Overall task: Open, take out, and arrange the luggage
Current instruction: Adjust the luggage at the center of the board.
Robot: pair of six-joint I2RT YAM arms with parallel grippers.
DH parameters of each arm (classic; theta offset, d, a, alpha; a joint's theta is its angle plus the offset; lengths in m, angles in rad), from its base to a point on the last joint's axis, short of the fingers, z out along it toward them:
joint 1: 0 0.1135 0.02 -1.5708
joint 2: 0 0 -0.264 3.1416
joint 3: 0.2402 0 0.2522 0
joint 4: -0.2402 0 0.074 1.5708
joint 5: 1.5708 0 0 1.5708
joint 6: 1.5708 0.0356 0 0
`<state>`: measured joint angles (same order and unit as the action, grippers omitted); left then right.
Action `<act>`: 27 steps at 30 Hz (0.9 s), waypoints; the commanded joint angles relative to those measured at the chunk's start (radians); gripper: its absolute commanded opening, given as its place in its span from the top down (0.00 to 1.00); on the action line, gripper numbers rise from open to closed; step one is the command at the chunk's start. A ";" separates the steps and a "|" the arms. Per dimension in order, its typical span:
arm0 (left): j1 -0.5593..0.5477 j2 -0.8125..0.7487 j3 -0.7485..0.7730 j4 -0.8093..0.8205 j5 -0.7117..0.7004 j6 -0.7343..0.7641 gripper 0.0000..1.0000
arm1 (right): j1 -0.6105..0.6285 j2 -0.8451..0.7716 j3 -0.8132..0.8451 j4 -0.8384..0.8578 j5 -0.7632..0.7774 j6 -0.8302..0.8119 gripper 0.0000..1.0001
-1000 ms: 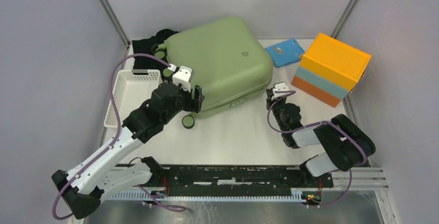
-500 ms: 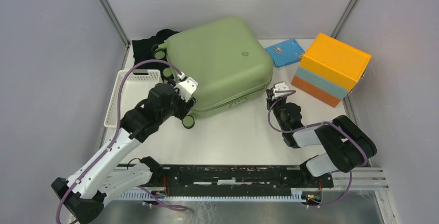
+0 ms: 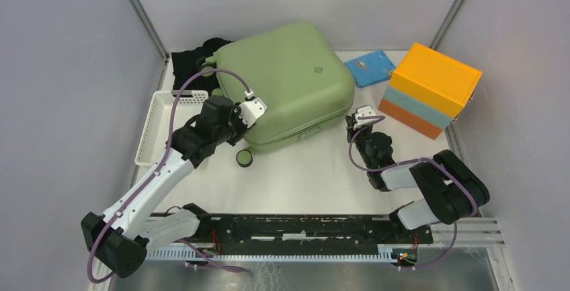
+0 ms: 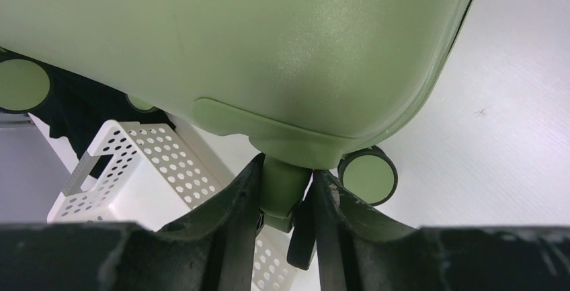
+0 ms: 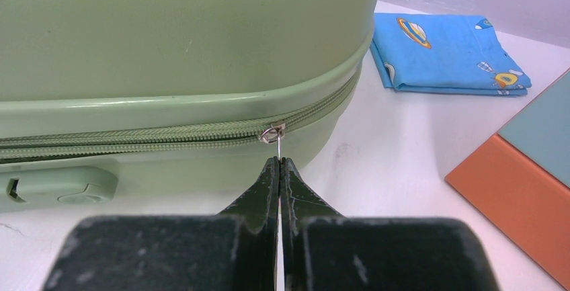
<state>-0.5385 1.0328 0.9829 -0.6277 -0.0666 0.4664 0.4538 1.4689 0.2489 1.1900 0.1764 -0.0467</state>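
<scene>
The sage-green luggage lies flat at the back of the table with its zip partly open. My left gripper is at the luggage's near-left corner. In the left wrist view its fingers are shut on the green wheel stem under the shell, with a black-rimmed wheel just to the right. My right gripper is at the near-right corner. In the right wrist view it is shut on the thin metal zipper pull hanging from the zip.
A white perforated basket sits left of the luggage, with black fabric behind it. A folded blue cloth and an orange and light-blue box stand at the right. Grey walls close in both sides.
My left gripper has turned and lowered slightly at the luggage's near-left corner and closed on the wheel stem. The right arm has not moved.
</scene>
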 commanded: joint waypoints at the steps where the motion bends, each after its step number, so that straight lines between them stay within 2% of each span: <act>1: 0.018 0.023 -0.023 -0.016 0.011 0.055 0.62 | -0.029 -0.005 0.031 -0.012 0.002 -0.003 1.00; 8: 0.020 -0.052 -0.076 -0.034 -0.010 0.102 0.83 | -0.072 0.001 0.033 -0.008 0.001 -0.010 1.00; 17: 0.020 -0.111 -0.094 -0.075 -0.014 0.121 0.84 | -0.115 0.016 0.064 -0.001 -0.007 -0.036 1.00; 27: 0.020 -0.093 -0.092 -0.078 -0.024 0.123 0.89 | -0.120 0.104 0.230 -0.084 0.123 -0.088 1.00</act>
<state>-0.5327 0.9485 0.9066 -0.5747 -0.0391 0.5705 0.3622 1.5345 0.3676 1.1000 0.1638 -0.0940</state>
